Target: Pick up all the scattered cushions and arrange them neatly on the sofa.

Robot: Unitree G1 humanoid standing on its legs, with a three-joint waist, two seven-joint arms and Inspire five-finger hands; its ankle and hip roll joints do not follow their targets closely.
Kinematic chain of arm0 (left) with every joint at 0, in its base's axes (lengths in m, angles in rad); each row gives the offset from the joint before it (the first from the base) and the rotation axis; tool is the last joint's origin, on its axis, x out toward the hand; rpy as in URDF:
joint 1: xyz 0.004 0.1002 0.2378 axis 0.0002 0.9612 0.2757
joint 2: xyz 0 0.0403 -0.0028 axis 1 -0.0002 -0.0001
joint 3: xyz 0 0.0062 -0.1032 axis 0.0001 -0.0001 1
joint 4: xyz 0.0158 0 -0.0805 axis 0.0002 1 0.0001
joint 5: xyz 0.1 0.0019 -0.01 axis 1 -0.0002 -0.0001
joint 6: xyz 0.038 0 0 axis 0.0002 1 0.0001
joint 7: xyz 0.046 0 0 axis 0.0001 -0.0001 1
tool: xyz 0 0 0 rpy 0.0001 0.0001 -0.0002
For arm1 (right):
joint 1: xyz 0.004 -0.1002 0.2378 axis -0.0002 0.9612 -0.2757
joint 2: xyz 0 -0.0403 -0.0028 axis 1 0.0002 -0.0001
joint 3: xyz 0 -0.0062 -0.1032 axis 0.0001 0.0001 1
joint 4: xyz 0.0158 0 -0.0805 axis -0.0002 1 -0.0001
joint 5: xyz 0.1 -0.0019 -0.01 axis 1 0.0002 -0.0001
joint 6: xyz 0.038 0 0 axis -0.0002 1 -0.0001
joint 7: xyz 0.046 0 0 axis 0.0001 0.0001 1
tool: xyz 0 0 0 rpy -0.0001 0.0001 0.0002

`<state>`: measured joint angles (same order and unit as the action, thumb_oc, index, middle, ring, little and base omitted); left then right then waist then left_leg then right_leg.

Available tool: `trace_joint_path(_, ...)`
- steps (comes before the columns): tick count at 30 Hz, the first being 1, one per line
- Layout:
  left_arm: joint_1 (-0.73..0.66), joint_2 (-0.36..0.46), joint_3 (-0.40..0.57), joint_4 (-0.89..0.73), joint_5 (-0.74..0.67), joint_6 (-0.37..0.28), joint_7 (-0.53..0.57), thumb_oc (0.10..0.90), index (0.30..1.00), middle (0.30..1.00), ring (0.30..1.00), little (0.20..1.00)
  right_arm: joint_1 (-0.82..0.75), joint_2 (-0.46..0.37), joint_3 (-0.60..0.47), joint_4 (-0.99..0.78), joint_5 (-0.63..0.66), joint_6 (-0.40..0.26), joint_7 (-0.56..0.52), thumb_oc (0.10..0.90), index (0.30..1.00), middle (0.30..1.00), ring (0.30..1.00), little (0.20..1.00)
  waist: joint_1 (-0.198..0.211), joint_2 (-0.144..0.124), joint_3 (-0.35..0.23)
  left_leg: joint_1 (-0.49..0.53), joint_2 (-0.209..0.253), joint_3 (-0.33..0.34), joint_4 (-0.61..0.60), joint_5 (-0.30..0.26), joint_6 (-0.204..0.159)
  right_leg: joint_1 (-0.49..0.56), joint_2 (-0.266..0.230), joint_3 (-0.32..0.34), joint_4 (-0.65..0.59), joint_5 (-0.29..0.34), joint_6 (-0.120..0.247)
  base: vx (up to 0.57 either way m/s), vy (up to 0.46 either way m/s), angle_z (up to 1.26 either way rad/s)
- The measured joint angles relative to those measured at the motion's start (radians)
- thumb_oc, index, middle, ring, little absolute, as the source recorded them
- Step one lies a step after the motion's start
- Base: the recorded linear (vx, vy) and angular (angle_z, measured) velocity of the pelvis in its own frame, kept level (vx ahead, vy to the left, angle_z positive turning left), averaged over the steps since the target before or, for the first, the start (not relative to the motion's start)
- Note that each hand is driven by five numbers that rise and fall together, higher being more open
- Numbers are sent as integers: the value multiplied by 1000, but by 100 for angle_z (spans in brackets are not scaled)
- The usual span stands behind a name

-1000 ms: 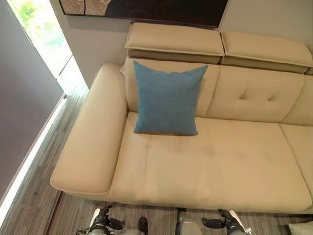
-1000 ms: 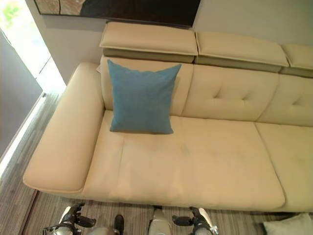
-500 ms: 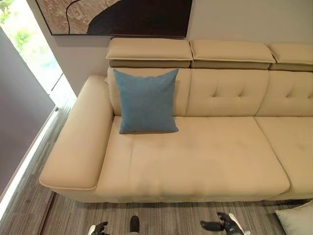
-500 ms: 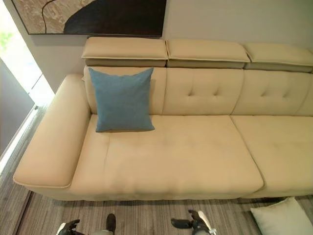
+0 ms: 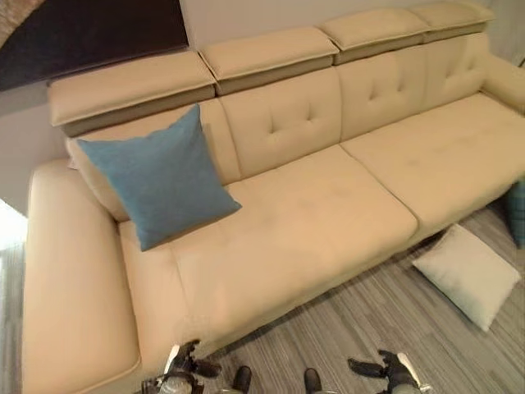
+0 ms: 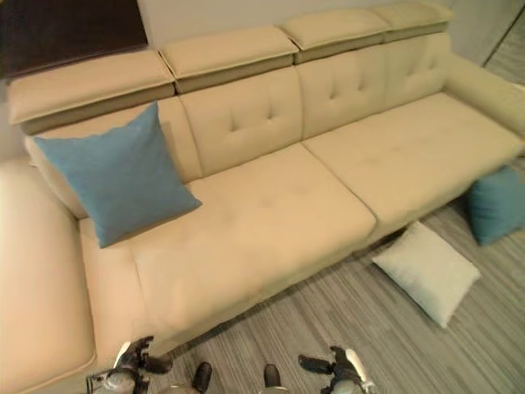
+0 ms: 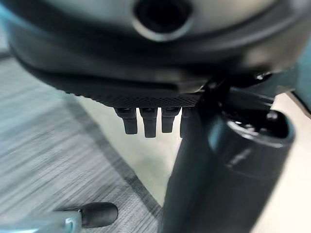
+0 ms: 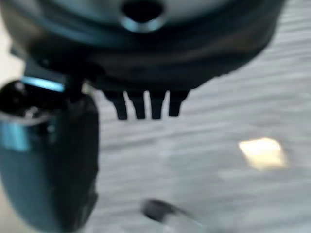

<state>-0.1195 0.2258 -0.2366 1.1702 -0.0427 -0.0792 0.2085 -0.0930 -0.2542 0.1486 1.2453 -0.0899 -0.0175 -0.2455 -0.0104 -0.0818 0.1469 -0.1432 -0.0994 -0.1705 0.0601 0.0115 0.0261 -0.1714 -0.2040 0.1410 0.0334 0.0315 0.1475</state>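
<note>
Dark left hand and right hand: short black fingers, bulky glossy thumbs, textured palm edge.

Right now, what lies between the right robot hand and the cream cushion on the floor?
Bare striped floor, seen in the right eye view: nothing lies between the right robot hand and the cream cushion.

Blue cushion upright on sofa; white cushion, teal cushion on floor.

Home living room: beige sofa, cushions, wall painting.
</note>
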Motion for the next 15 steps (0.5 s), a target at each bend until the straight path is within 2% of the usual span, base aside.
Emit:
trace_joint_path(1,1,2,0,2,7,4,-1,800,900,900,900,900,8,6,1,-3,0,1,-1,800,900,900,900,900,-8,-2,0,-6,0,18,5,2,5,-15,5,-15,6,8,24,-247,81,-94)
trace_joint_path(2,2,3,-6,3,8,5,0,800,900,900,900,900,20,10,1,-2,0,6,0,800,900,900,900,900,-8,3,5,-7,4,37,5,9,6,-19,18,-51,18,14,23,-243,64,-86)
trace_joint_path(3,10,3,-19,-5,9,4,1,800,900,900,900,900,31,15,1,7,-1,13,-1,800,900,900,900,900,16,17,17,-16,34,111,25,10,18,-30,16,-207,-3,48,-42,-163,39,-125)
trace_joint_path(4,20,5,-19,-15,12,-6,1,800,900,900,900,900,28,17,2,6,-1,15,0,800,900,900,900,900,43,38,31,-15,66,147,34,1,23,-42,15,-348,4,12,-85,-96,9,-126)
trace_joint_path(5,20,-4,-14,-7,14,-2,-1,800,900,900,900,900,30,10,1,5,-1,10,-1,800,900,900,900,900,36,65,41,-16,85,152,36,0,24,-34,24,-387,28,-9,-69,-98,-26,-81)
trace_joint_path(6,27,-17,-14,-3,14,2,-1,800,900,900,900,900,38,-9,-3,-3,-1,3,-2,800,900,900,900,900,24,97,50,1,105,155,13,11,19,-5,31,-387,100,-44,-29,-154,-46,-41)
trace_joint_path(7,37,-16,-10,-4,14,-1,-1,800,900,900,900,900,32,-12,-6,-2,-1,3,-1,800,900,900,900,900,37,99,51,19,114,174,-5,14,16,1,29,-387,150,-71,-11,-163,-73,-53)
trace_joint_path(8,51,-14,5,1,14,1,-1,800,900,900,900,900,42,-12,-8,7,-2,7,-2,800,900,900,900,900,52,96,50,37,129,206,-18,18,10,46,25,-401,183,-92,-10,-156,-84,-85)
trace_joint_path(9,61,-13,17,3,14,1,1,800,900,900,900,900,39,-13,-7,6,-3,7,-1,800,900,900,900,900,79,93,51,46,141,227,-20,19,1,72,5,-455,229,-133,-14,-138,-104,-79)
trace_joint_path(10,67,-5,19,3,14,1,0,800,900,900,900,900,40,-12,-5,8,-4,7,-1,800,900,900,900,900,85,85,49,46,148,239,-19,19,-4,110,-2,-473,196,-125,-19,-80,-167,-62)
trace_joint_path(11,70,5,21,3,14,1,1,800,900,900,900,900,38,-10,-2,6,-5,5,-1,800,900,900,900,900,96,71,48,45,143,246,-15,16,-24,138,-9,-490,162,-122,-16,-28,-134,-36)
trace_joint_path(12,68,9,24,4,14,2,0,800,900,900,900,900,34,-11,-1,5,-5,4,-1,800,900,900,900,900,98,65,50,43,146,252,-9,16,-31,152,2,-492,120,-127,-25,-12,-138,-40)
trace_joint_path(13,86,3,23,2,14,5,0,800,900,900,900,900,28,-17,-2,5,-5,5,-4,800,900,900,900,900,106,80,38,40,178,259,-14,19,-36,160,46,-487,80,-96,-40,-62,-207,-46)
trace_joint_path(15,106,-3,25,-5,13,5,4,800,900,900,900,900,33,-24,-1,2,-3,5,-8,800,900,900,900,900,101,97,19,59,228,263,-24,43,-82,168,100,-466,40,-96,-61,-91,-308,-50)
